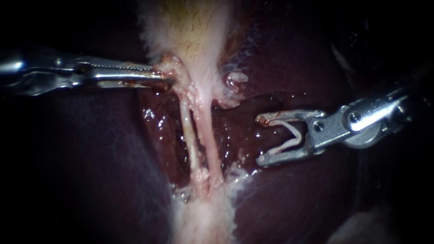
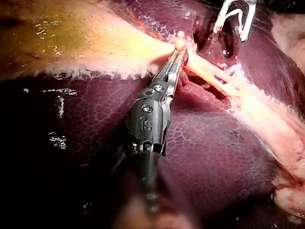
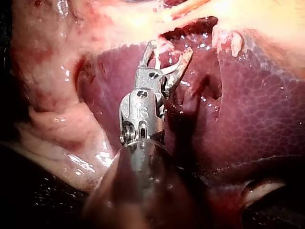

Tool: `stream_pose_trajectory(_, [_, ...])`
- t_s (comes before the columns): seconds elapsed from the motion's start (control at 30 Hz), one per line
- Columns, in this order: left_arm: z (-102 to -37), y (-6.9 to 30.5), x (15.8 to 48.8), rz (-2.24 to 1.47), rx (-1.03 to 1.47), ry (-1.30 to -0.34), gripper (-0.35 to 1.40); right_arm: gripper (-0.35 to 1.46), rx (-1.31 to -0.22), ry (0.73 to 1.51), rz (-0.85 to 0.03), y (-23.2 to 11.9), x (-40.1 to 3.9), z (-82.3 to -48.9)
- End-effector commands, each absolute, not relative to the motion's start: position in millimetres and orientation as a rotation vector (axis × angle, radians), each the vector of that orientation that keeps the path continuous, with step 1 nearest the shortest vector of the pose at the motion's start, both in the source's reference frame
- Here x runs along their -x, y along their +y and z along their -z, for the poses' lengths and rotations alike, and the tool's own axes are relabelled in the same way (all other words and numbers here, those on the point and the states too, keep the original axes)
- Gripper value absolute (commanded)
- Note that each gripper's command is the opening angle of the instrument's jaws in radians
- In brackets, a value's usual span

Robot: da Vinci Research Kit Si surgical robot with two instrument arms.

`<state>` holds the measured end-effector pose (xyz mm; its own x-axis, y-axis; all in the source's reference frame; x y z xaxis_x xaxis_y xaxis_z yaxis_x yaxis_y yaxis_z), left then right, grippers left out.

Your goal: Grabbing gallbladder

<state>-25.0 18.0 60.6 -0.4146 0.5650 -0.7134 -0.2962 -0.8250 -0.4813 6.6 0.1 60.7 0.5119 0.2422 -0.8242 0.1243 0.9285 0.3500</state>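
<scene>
Left instrument: jaws were together, clamped on the pale pink tissue where the gallbladder narrows. From my left wrist view the yellowish body of the gallbladder lay just beside the jaws, spreading away to one side. The two thin tubes ran off ahead of the tips across the liver.

Right instrument: jaws stood wide, cradling a white clip with one leg against each jaw. It sat well apart from the gallbladder, its tips pointing toward the tubes but touching neither.

Judgement: the grab looked made, and the step in hand was bringing the clip up to the tubes. The bite seemed small and near the tip. The next move calls for a gentle move of the clip toward the tubes while keeping the hold, watching for slip or tearing.
</scene>
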Motion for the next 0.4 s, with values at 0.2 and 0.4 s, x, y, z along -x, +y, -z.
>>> stream_pose_trajectory(0.2, [-61.1,17.9,24.9,-2.247,1.287,-0.378,-0.35,0.49,-0.392,1.038,-0.073,0.1,-6.6,-60.7])
stream_pose_trajectory(0.4, [-61.2,17.9,24.9,-2.247,1.286,-0.378,-0.35,0.49,-0.391,1.038,-0.073,0.2,-6.6,-60.7])
